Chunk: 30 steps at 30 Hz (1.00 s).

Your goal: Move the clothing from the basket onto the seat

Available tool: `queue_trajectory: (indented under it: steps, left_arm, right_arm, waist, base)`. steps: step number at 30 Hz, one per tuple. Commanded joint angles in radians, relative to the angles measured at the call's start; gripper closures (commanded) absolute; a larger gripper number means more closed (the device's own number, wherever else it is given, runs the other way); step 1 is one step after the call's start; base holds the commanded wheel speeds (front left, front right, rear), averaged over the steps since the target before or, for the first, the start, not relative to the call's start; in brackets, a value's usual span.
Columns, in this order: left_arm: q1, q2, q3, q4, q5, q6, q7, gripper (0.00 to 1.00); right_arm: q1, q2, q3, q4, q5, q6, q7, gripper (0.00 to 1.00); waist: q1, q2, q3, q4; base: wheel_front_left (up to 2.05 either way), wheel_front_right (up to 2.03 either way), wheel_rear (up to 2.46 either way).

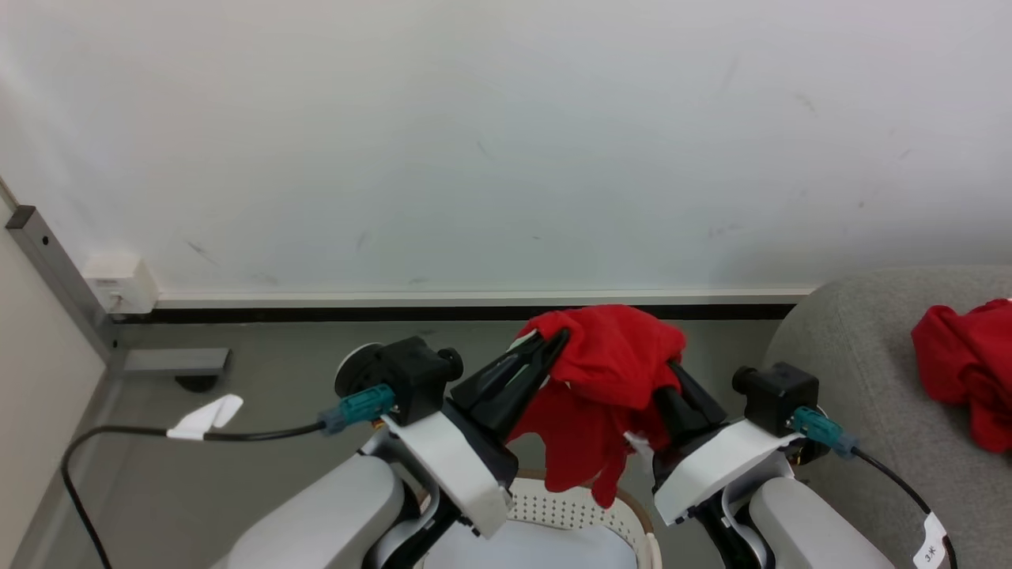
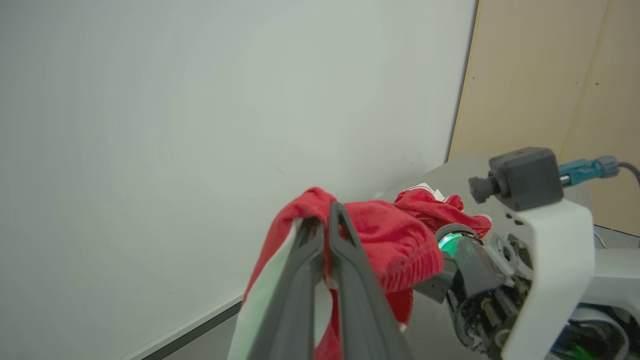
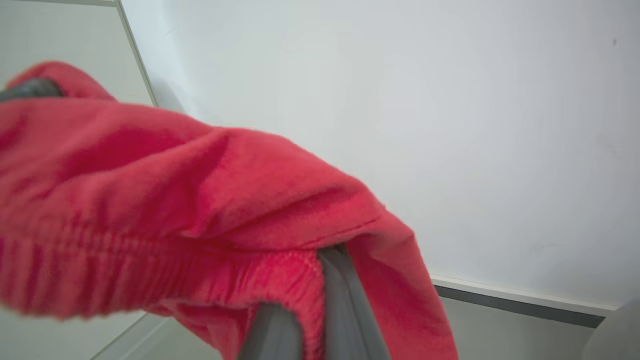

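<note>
The left claw (image 1: 557, 338) and right claw (image 1: 674, 378) are both pressed shut, pinching one red garment (image 1: 609, 371) held above the near basket (image 1: 632, 514). Its dangling tail could snag the rim, or it could slip to the floor. A pale pad (image 1: 538, 549) lies in the basket. Another garment (image 1: 964, 363) lies on the seat (image 1: 854, 356) at right.

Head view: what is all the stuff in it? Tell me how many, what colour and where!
held garment: one, red, hanging between both grippers above the basket
second garment: one, red, lying on the seat
seat: one, light grey, at the right
basket: one, white with holes and a brown rim, bottom middle
wall box: one, white, low on the wall at the left
left gripper: one, dark, jaws shut on the held garment
right gripper: one, dark, jaws shut on the held garment
</note>
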Motion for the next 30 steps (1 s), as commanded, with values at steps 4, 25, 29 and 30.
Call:
queue_trajectory:
  steps: [4, 25, 29, 30]
  left_arm:
    - [0.035, 0.020, -0.009, -0.025, 0.000, -0.011, -0.011, 0.00]
    - [0.116, 0.043, -0.041, -0.102, 0.047, -0.026, -0.027, 0.00]
    - [0.122, 0.045, -0.034, -0.106, 0.066, -0.024, -0.028, 0.00]
    - [0.122, 0.045, -0.033, -0.106, 0.070, -0.022, -0.028, 0.00]
  right_arm:
    - [0.017, -0.003, -0.059, -0.034, -0.037, -0.002, 0.000, 1.00]
    - [0.080, -0.002, -0.339, -0.228, -0.209, -0.002, 0.000, 1.00]
    - [0.105, -0.003, -0.399, -0.285, -0.239, -0.002, 0.000, 1.00]
    - [0.113, -0.003, -0.409, -0.301, -0.245, -0.002, 0.000, 1.00]
  waist:
    - [0.0000, 0.0000, 0.009, -0.040]
    - [0.0000, 0.0000, 0.074, -0.359]
    - [0.0000, 0.0000, 0.084, -0.426]
    - [0.0000, 0.0000, 0.086, -0.441]
  base:
    - [0.00, 0.00, 0.00]
    - [0.00, 0.00, 0.00]
    - [0.00, 0.00, 0.00]
    - [0.00, 0.00, 0.00]
